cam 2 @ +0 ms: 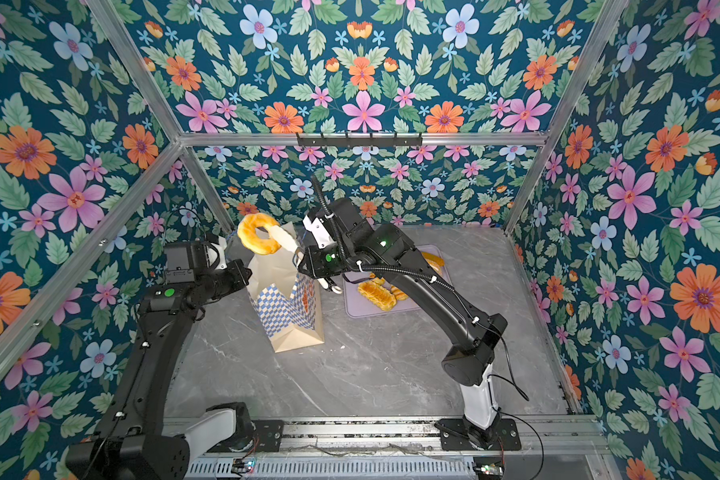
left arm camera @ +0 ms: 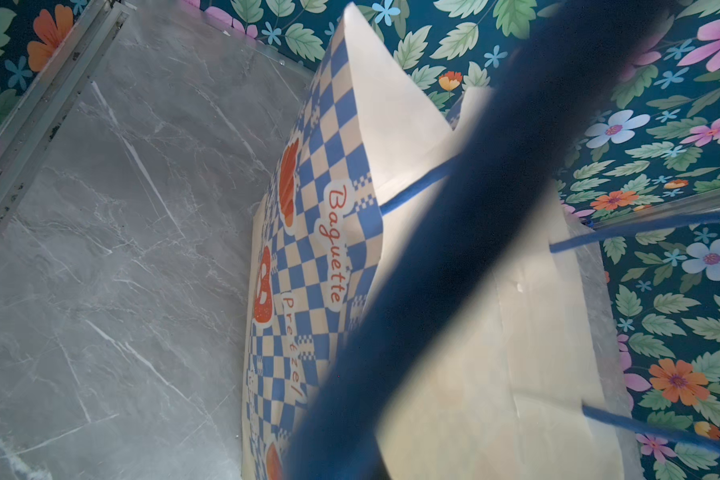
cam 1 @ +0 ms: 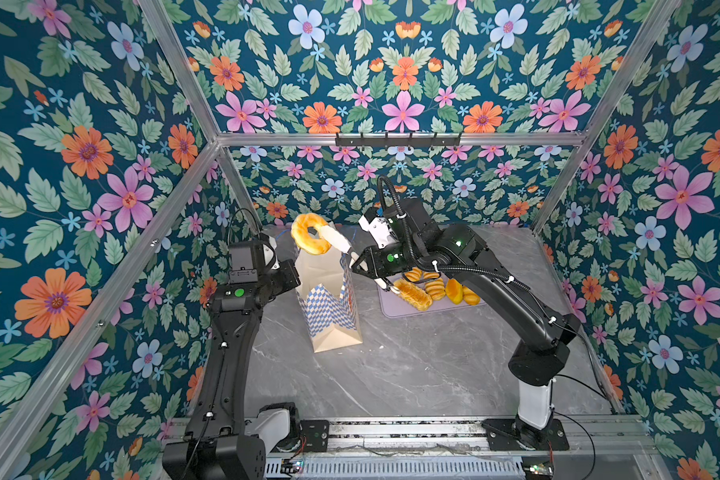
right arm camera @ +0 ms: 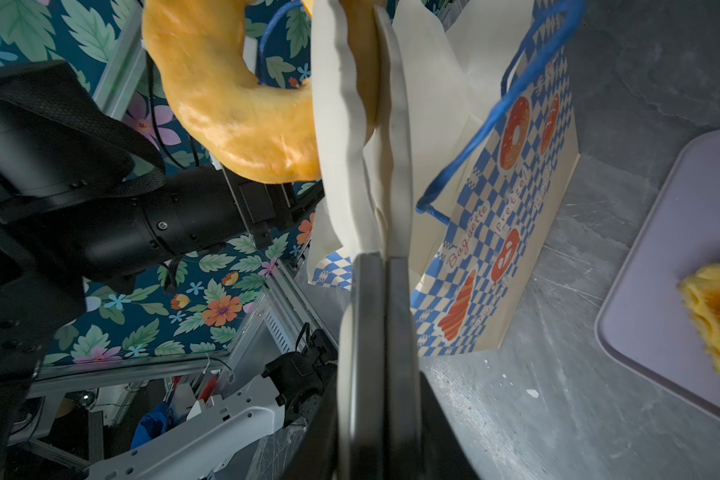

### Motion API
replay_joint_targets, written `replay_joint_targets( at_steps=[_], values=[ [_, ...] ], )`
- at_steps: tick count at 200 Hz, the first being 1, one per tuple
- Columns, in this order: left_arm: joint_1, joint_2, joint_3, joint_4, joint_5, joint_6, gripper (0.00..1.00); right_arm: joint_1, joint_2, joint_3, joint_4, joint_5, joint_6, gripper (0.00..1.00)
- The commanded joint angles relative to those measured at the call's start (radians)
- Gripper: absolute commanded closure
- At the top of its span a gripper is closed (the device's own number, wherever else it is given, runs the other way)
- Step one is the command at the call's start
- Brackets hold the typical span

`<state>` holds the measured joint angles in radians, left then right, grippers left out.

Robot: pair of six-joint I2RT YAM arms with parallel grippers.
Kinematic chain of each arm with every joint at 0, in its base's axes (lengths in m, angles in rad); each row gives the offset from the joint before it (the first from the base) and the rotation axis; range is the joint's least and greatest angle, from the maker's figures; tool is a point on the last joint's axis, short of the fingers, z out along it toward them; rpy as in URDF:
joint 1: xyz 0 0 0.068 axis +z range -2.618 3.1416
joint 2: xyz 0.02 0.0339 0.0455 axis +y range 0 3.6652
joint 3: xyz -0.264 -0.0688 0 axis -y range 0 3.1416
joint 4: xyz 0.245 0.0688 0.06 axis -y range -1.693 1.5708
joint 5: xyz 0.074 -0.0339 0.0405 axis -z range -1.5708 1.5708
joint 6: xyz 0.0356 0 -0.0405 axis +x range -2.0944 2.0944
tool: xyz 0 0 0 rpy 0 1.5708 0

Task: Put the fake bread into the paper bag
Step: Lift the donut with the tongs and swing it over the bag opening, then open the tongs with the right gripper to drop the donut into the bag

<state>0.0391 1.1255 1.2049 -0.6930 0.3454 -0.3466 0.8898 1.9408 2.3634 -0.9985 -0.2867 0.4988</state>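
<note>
Right pincer (cam 1: 328, 232) clamped tight on ring doughnut (cam 1: 299, 237) above paper bag (cam 1: 329, 307); left pincer (cam 1: 296, 268) closed on bag's rim.

paper bag (cam 1: 329, 307): upright on table (cam 1: 412, 365), left of centre
ring doughnut (cam 1: 308, 239): in the air over the bag's mouth, near its rear left edge, pinched in right gripper (cam 1: 328, 232)
tray (cam 1: 391, 311): on table, right of bag, a bit further back
long roll (cam 1: 412, 294): on tray, front left
buns (cam 1: 453, 290): on tray, right of and behind the roll, partly under right arm (cam 1: 516, 299)
</note>
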Motion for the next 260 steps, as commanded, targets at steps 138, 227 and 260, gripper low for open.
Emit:
replay_joint_targets(
  at_steps=[138,227,260],
  values=[
    [0.0,-0.01,0.005,0.0,-0.012,-0.009,0.98,0.003,0.091,0.033,-0.149,0.135,-0.038,0.79],
    [0.001,-0.004,0.01,-0.002,-0.016,-0.008,0.98,0.003,0.062,-0.004,-0.147,0.158,-0.043,0.67],
    [0.001,-0.005,0.012,-0.003,-0.015,-0.008,0.99,0.002,0.059,-0.005,-0.141,0.143,-0.041,0.6]
  ],
)
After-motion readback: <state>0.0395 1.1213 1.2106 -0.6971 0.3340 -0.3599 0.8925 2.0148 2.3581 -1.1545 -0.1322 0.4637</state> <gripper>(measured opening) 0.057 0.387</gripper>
